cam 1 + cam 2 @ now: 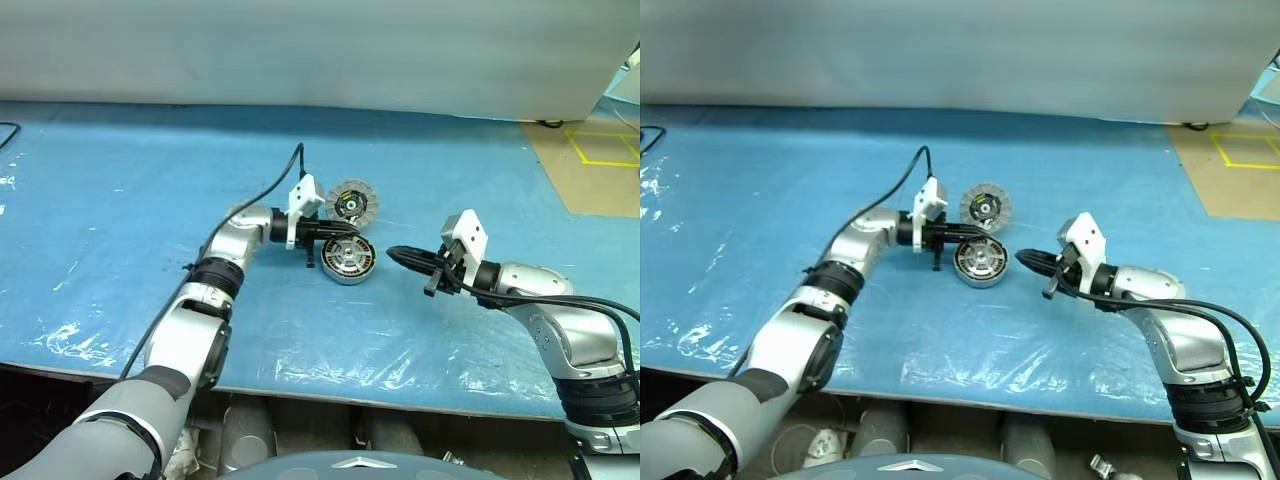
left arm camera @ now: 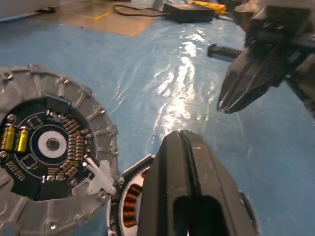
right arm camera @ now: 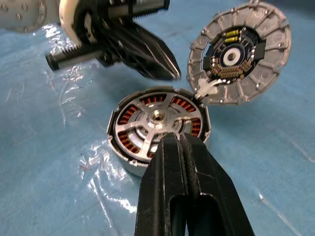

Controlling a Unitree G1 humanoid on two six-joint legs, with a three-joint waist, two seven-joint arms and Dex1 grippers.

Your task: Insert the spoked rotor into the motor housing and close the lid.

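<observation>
A blue table surface [image 1: 120, 180] is covered by a clear plastic sheet [image 1: 60, 335], which is wrinkled and glossy near the front edge. A pale wall or screen [image 1: 300, 50] is seen behind the table. Brown flooring [image 1: 590, 170] marked with yellow tape lines [image 1: 600, 150] is visible at the far right corner.

We see the motor housing [image 3: 157, 129] flat on the blue sheet, copper windings ringing a silver spoked rotor [image 3: 156, 118] seated inside, the lid [image 3: 239, 54] open and tilted up beside it, ribbed rim, dark yellow-marked centre facing us, touching the housing's edge
</observation>
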